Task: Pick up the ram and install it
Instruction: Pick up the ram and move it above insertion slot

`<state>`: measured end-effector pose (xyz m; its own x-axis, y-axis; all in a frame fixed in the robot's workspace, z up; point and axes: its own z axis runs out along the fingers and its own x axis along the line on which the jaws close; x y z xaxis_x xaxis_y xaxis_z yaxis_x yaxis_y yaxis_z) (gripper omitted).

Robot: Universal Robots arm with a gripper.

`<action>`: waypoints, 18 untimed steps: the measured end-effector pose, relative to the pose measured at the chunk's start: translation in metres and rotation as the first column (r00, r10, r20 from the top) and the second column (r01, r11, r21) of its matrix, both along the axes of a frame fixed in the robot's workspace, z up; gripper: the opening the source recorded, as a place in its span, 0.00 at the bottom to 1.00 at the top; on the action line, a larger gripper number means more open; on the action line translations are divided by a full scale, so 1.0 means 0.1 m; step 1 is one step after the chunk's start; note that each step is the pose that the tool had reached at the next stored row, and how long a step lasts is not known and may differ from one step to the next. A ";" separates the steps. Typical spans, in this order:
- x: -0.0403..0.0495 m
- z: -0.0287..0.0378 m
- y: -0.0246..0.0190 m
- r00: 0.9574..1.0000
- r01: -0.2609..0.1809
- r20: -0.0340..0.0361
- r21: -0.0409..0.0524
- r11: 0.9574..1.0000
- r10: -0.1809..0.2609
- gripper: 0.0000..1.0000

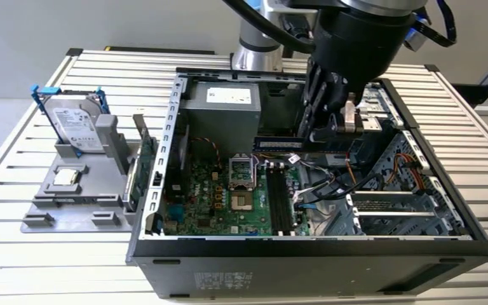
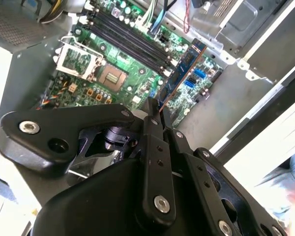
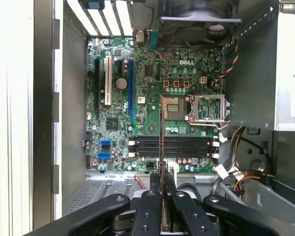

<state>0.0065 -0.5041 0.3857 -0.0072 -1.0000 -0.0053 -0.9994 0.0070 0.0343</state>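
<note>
I find the black multi-link gripper (image 3: 162, 191) pinching the ram (image 2: 182, 73) near its middle — a thin, flat, bluish-green circuit-board stick with dark chips — so both its ends jut out unobstructed. It hangs inside the open dark sheet-metal computer case (image 1: 312, 245), above the green motherboard (image 3: 147, 110), touching nothing. It lies crosswise to the long black plastic memory slots (image 3: 177, 146) along one board edge — not yet seated, by my judgement.
</note>
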 end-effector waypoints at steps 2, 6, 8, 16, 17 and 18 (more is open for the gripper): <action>0.019 0.000 0.000 1.000 0.000 0.000 0.000 1.000 0.000 0.00; 0.030 0.000 0.000 1.000 0.000 0.000 0.000 1.000 0.000 0.00; 0.033 0.000 0.000 1.000 0.000 0.000 0.000 1.000 0.000 0.00; 0.034 0.000 0.000 1.000 0.000 0.000 0.000 1.000 0.000 0.00; 0.034 0.000 0.000 1.000 0.000 0.000 0.000 1.000 0.000 0.00; 0.034 0.000 0.000 1.000 0.001 0.000 0.000 1.000 -0.001 0.00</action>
